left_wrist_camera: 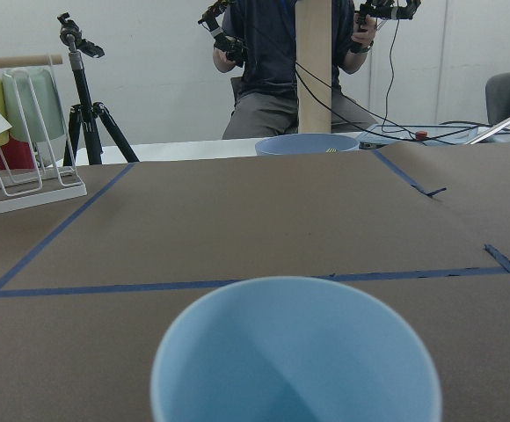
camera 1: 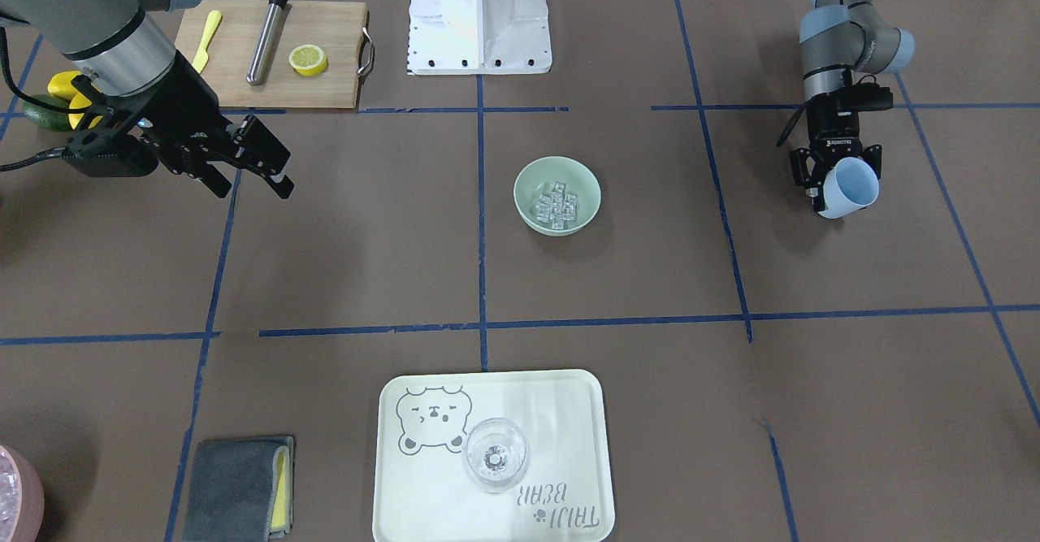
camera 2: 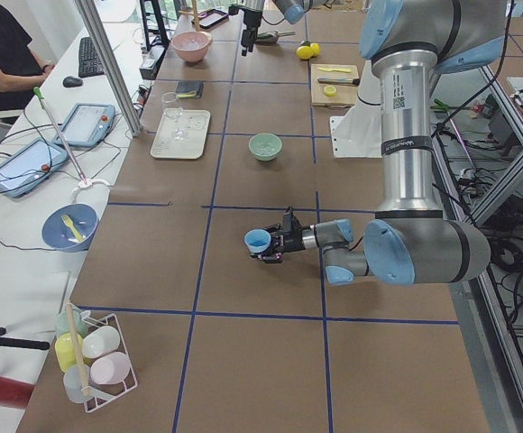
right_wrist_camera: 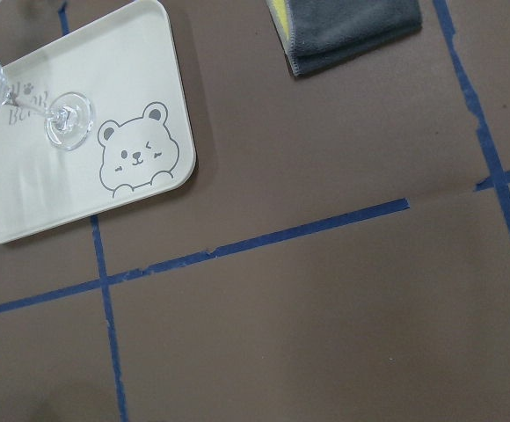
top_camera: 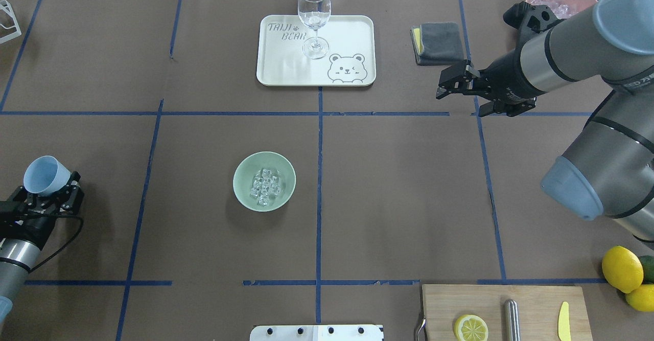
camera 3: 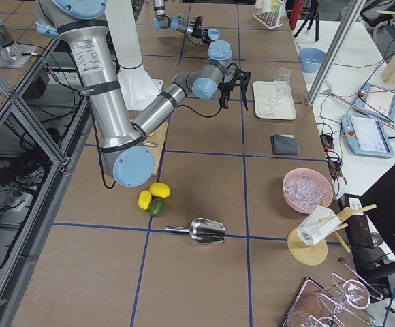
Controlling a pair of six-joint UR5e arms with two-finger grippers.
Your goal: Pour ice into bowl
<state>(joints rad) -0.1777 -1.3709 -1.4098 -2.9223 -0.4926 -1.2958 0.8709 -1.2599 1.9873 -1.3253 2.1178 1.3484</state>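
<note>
You can see the ice (top_camera: 265, 183) lying in a small heap in the pale green bowl (top_camera: 244, 196). The bowl stands near the middle of the counter (top_camera: 398, 192), a little toward its left end. None shows spilled around it, so the pour looks done.

Your left pincer (top_camera: 51, 187) is clamped on the blue cup (top_camera: 43, 173), gripping its lower part so the mouth is free. It holds the cup close to the left end of the counter, well apart from the bowl. The cup is upright with its mouth facing up, and the wrist view shows nothing inside it.

Your right pincer (top_camera: 443, 86) has its jaws apart and holds nothing. It hangs toward the far right corner, near the grey cloth (top_camera: 442, 42) and right of the tray (top_camera: 286, 72). That probably keeps it clear of the pouring arm.
</note>
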